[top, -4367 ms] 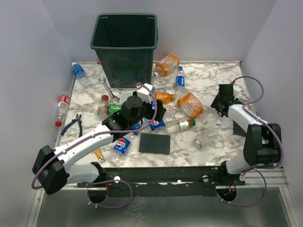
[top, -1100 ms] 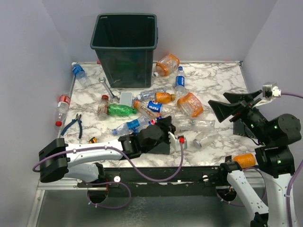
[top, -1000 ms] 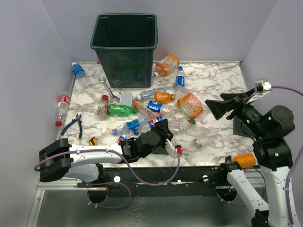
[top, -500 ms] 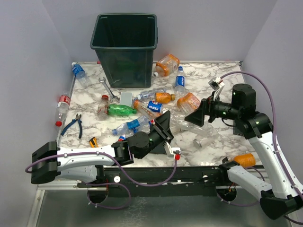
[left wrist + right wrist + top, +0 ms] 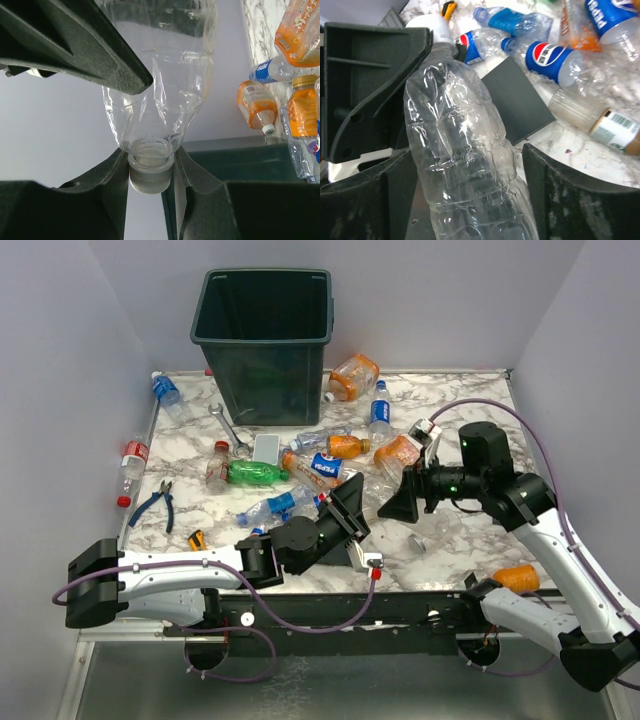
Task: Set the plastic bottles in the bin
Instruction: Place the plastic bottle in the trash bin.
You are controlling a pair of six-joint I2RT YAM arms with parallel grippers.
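Above the near middle of the table [image 5: 450, 400], we have one clear, unlabelled bottle [image 5: 160, 100] held off the surface between both arms. The left gripper [image 5: 150, 165] has its fingers clamped on the neck, just above the white cap. The right gripper [image 5: 470, 190] has its fingers spread to either side of the crumpled body. They sit so close to the plastic that we cannot tell whether they press it or only flank it.

We read this as a hand-over, with the bin [image 5: 265, 380] well apart at the far edge. The rest of the plastic bottles [image 5: 255, 472] lie scattered on the table between.

Our main worry is timing. If the left fingers let go before the right ones have bitten, the bottle falls back among the others. The body is thin and already dented, so a hard squeeze could make it buckle and slip out sideways. If both arms pull while both are gripping, the neck may twist free. One right finger also hangs very near the left fingers and could knock them.
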